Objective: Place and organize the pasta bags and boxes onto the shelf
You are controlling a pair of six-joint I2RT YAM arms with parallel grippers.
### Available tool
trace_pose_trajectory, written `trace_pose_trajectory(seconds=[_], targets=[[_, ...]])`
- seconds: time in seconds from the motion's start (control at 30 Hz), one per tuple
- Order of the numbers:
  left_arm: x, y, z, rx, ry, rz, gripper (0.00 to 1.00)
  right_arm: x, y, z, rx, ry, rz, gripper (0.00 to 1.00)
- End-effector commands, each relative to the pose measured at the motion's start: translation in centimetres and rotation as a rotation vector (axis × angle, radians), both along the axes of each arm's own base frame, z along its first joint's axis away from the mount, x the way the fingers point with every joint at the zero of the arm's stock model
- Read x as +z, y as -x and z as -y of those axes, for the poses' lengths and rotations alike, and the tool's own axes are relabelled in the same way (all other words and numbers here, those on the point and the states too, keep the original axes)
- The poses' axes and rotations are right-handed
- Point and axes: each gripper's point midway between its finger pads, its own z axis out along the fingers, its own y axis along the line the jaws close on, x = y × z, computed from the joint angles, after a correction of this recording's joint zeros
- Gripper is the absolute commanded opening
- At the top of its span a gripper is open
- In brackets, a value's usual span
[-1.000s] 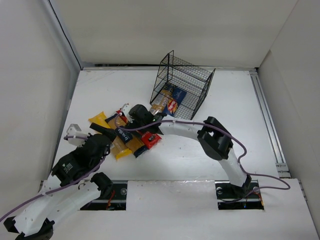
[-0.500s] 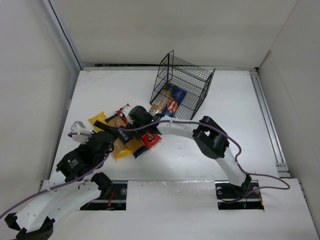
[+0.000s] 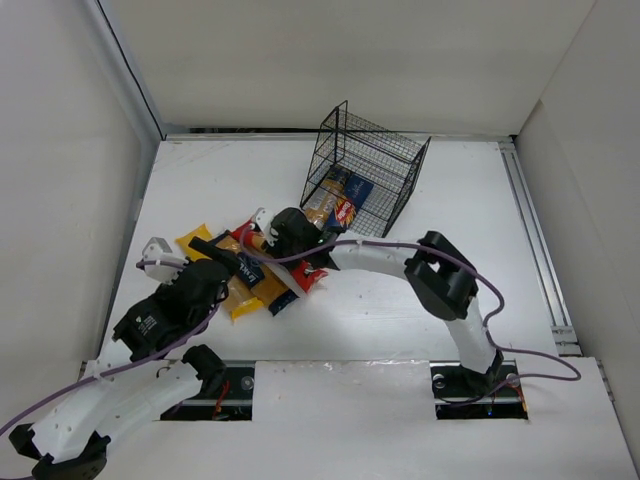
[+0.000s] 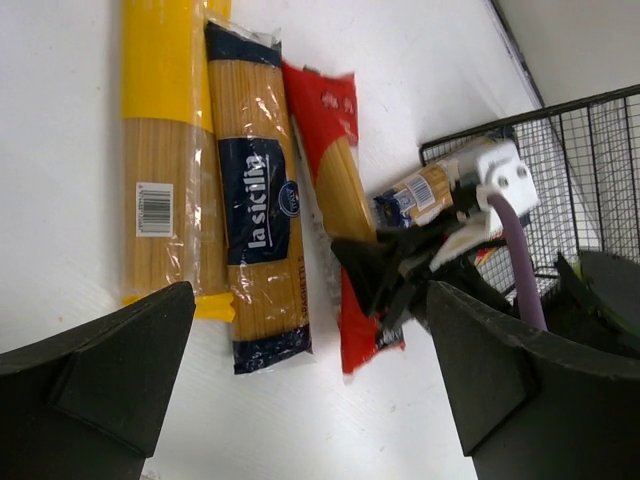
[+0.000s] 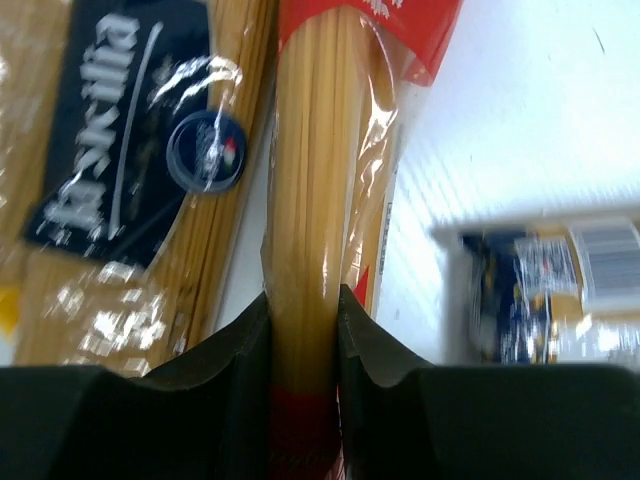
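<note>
My right claw [image 5: 303, 315] is pinching the red spaghetti bag [image 5: 325, 150]. When I lift, I think the slick film could slip, or drag the blue-labelled bag [image 5: 120, 160] just left of the claw.

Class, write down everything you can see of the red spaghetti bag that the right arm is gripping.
The red spaghetti bag is a long, slim, glossy plastic packet, red at both ends, with a clear middle showing pale straight strands. The right pincer is shut on it near one red end, squeezing the film inward. It stretches along the white table beside a blue-labelled spaghetti bag. Whether it is lifted cannot be told.
</note>
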Motion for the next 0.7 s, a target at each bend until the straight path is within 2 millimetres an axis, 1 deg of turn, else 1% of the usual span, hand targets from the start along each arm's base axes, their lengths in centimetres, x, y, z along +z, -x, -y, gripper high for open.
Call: trace_pose_trajectory(seconds=[0.0,0.07,0.1,0.13,0.2,0.23,0.3,0.33,0.37,0.4,0.43,0.47,0.5,0.53,0.57,0.6,0.67], targets=[[2.7,-0.5,-0.8,0.039,0.015,0.087,1.00,13.3,2.0,-2.5,0.033,-0.302,0.132,0.00],[2.7,-0.5,-0.8,0.035,0.007,0.086,1.00,15.4,2.1,-1.7,-0.004,-0.361,0.152,0.00],[2.8,-0.6,-0.7,0.030,0.004,0.090,1.00,18.2,2.3,-1.2,-0.022,-0.429,0.182,0.00],[2.9,-0.6,-0.9,0.037,-0.001,0.094,1.00,17.7,2.6,-0.5,-0.046,-0.437,0.161,0.00],[3.0,-0.7,-0.8,0.033,-0.001,0.100,1.00,18.6,2.9,0.3,-0.094,-0.466,0.176,0.00],[3.0,-0.7,-0.8,0.033,-0.001,0.100,1.00,18.9,3.1,1.3,-0.130,-0.483,0.171,0.00],[3.2,-0.8,-0.7,0.029,-0.001,0.108,1.00,18.7,2.7,2.8,-0.206,-0.479,0.179,0.00],[3.4,-1.0,-0.6,0.025,0.000,0.115,1.00,18.5,3.1,3.2,-0.222,-0.479,0.174,0.00],[3.5,-1.0,-0.3,0.012,0.003,0.116,1.00,18.3,3.4,4.1,-0.254,-0.491,0.164,0.00],[3.5,-1.0,-0.3,0.012,0.003,0.116,1.00,18.2,2.9,5.3,-0.321,-0.488,0.177,0.00],[3.7,-1.1,-0.2,0.007,0.001,0.125,1.00,18.0,2.9,6.2,-0.358,-0.488,0.178,0.00],[3.5,-1.3,-0.1,0.007,0.002,0.126,1.00,17.6,3.6,7.4,-0.404,-0.501,0.161,0.00],[3.4,-1.2,0.0,-0.010,-0.005,0.118,1.00,17.1,3.5,8.7,-0.459,-0.496,0.163,0.00],[3.7,-1.3,0.2,-0.009,0.004,0.128,1.00,16.4,3.9,10.7,-0.544,-0.494,0.155,0.00],[3.6,-1.5,0.4,-0.014,-0.005,0.126,1.00,17.0,3.8,11.7,-0.576,-0.489,0.175,0.00],[3.1,-1.5,0.6,-0.024,-0.006,0.113,1.00,15.6,4.1,12.9,-0.638,-0.485,0.144,0.00],[3.4,-1.8,0.9,-0.031,-0.009,0.123,1.00,14.7,4.5,15.1,-0.730,-0.459,0.145,0.00]])
